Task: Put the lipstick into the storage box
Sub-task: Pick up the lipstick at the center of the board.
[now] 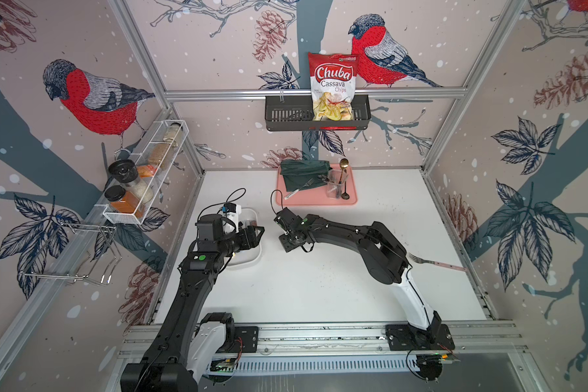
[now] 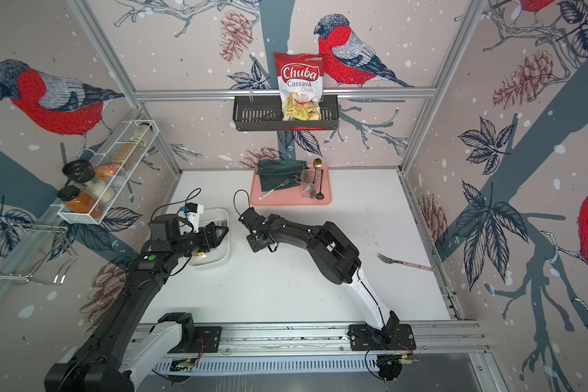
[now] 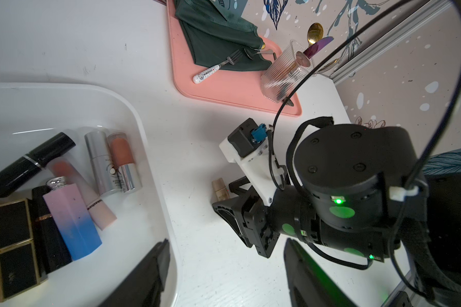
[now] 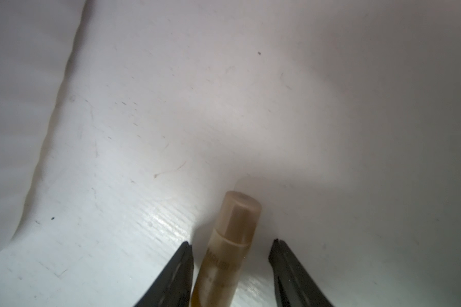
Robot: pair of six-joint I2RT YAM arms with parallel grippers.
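Observation:
A beige lipstick (image 4: 232, 239) lies on the white table just outside the storage box; in the left wrist view the lipstick (image 3: 220, 190) pokes out from under the right arm's hand. My right gripper (image 4: 232, 242) is open and straddles it, with a gap on at least one side. In both top views that right gripper (image 1: 281, 231) (image 2: 250, 231) points down beside the box. The white storage box (image 3: 144, 127) (image 1: 252, 259) (image 2: 223, 258) holds several lipsticks. My left gripper (image 3: 226, 242) (image 1: 256, 234) (image 2: 223, 234) is open and empty, one finger over the box's rim.
A pink tray (image 1: 316, 201) at the back carries a green cloth, a fork and a glass of cutlery. A loose fork (image 1: 431, 263) lies at the table's right edge. A black wall basket (image 1: 286, 115) holds a chips bag. A wire spice rack (image 1: 140, 183) hangs at the left.

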